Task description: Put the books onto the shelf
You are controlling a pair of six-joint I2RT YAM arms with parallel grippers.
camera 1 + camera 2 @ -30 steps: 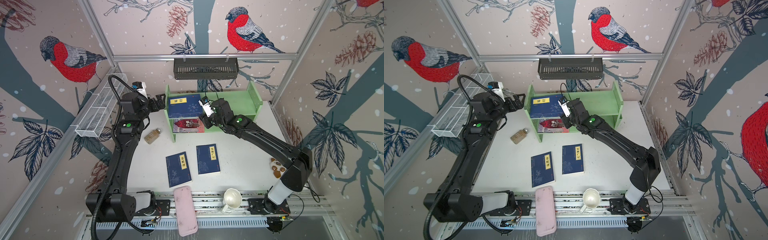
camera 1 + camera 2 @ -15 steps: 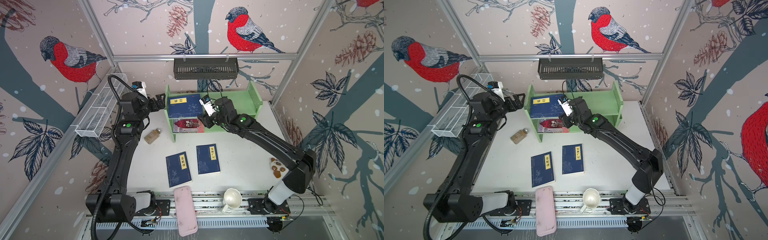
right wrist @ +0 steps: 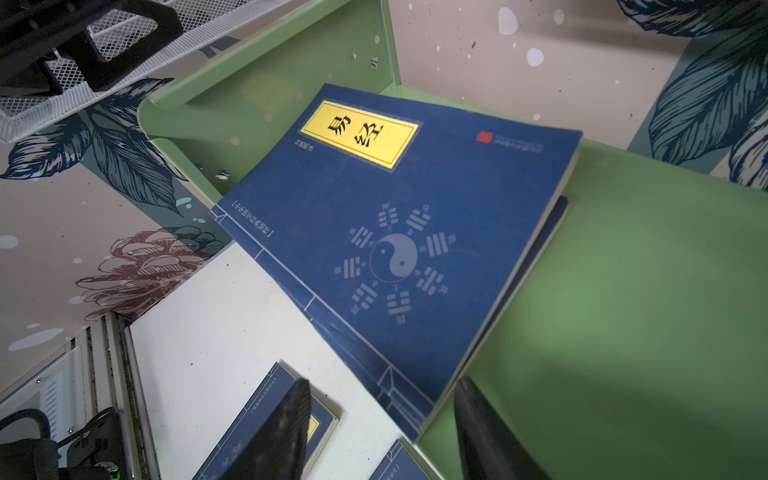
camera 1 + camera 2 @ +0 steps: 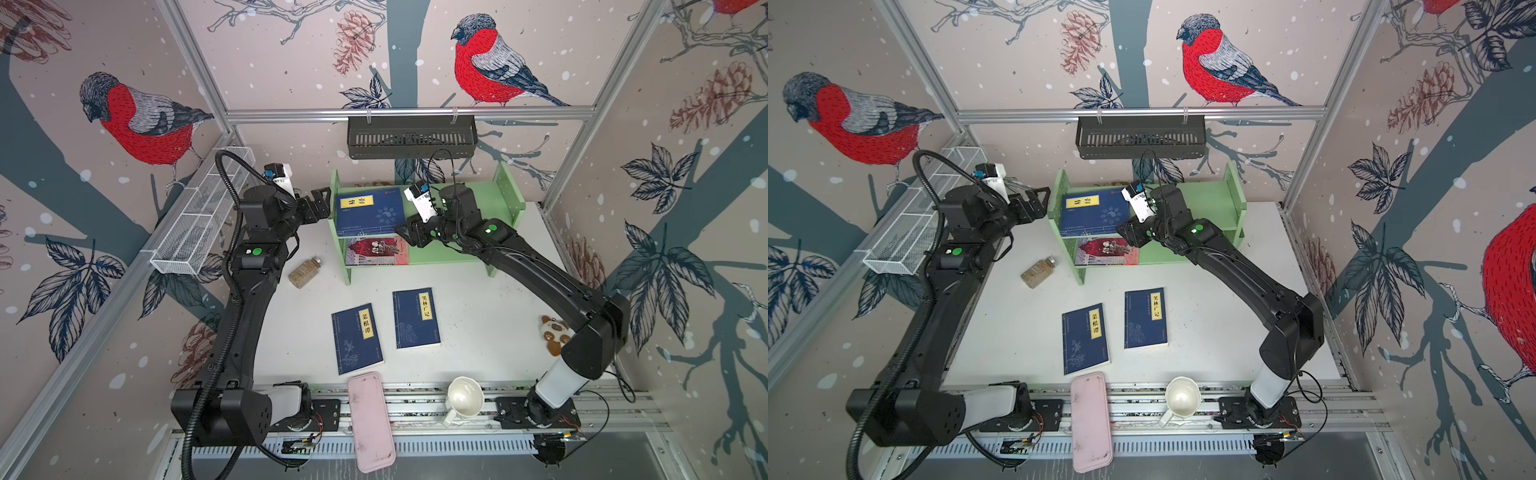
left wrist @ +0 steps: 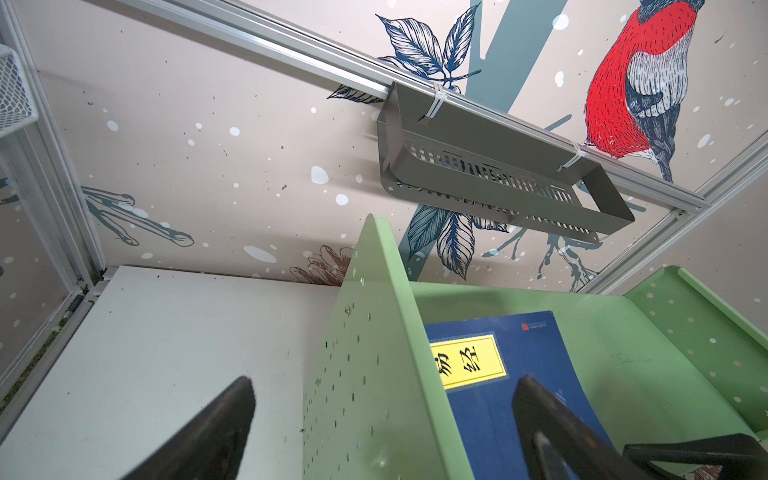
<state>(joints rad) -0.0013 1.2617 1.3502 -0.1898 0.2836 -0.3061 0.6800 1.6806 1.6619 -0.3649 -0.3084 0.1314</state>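
Right claw (image 4: 409,235): jaws apart, nothing between them; poised just off the near corner of the top book (image 4: 370,210), centre of a top view.
Left claw (image 4: 322,203): jaws wide apart, both outside the shelf (image 4: 505,199), just left of its left panel, no contact visible; upper centre-left.
Top book: navy, flat on the upper tier, left end; its front edge looks to overhang the tier.
Under book (image 3: 552,216): navy, only an edge shows beneath the top book in the right wrist view.
Red book (image 4: 376,251): flat on the lower tier, left end.
Left bench book (image 4: 356,338): navy, flat on the bench (image 4: 478,311), lower centre; not yet shelved.
Right bench book (image 4: 416,318): navy, flat, just beside the former, apart from it; not yet shelved.
Progress: three of five shelved, by my count.
Risk, right claw: a finger catching the overhanging corner on pulling away could drag the top book off the tier.
Risk, left claw: a drift to the right could push the panel and shift or tip the shelf.
Risk, next pick: thin flat paperbacks offer little edge, so a finger may skid them across the bench.
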